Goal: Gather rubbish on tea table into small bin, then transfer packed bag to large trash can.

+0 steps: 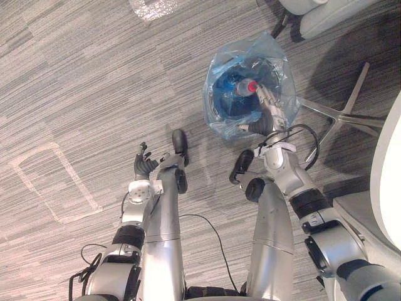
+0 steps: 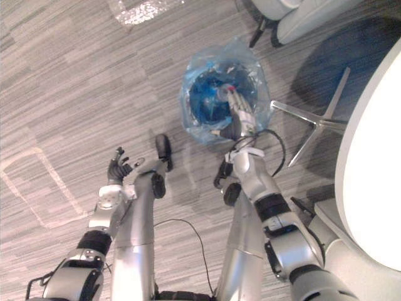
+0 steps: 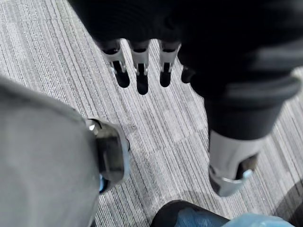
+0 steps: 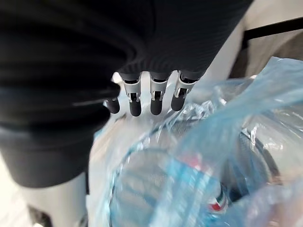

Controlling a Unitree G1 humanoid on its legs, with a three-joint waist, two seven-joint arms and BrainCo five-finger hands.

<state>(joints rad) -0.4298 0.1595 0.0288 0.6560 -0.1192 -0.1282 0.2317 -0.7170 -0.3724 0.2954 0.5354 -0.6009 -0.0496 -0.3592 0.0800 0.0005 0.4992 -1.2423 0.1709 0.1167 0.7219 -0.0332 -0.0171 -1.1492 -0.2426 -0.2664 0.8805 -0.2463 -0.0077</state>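
Small bin with blue bag stands at one o'clock, red-capped bottle inside; right hand hovers over it, fingers straight, holding nothing; left hand idles at eleven o'clock, fingers relaxed; likely the bag-lifting step; next, pinch the bag's edge.

Silver-grey arms with black joint bands; left hand and right hand have dark ribbed covers, silver dark-tipped fingers.

2 head eyes look straight down, sharing the bin; 2 wrist cameras sit close.
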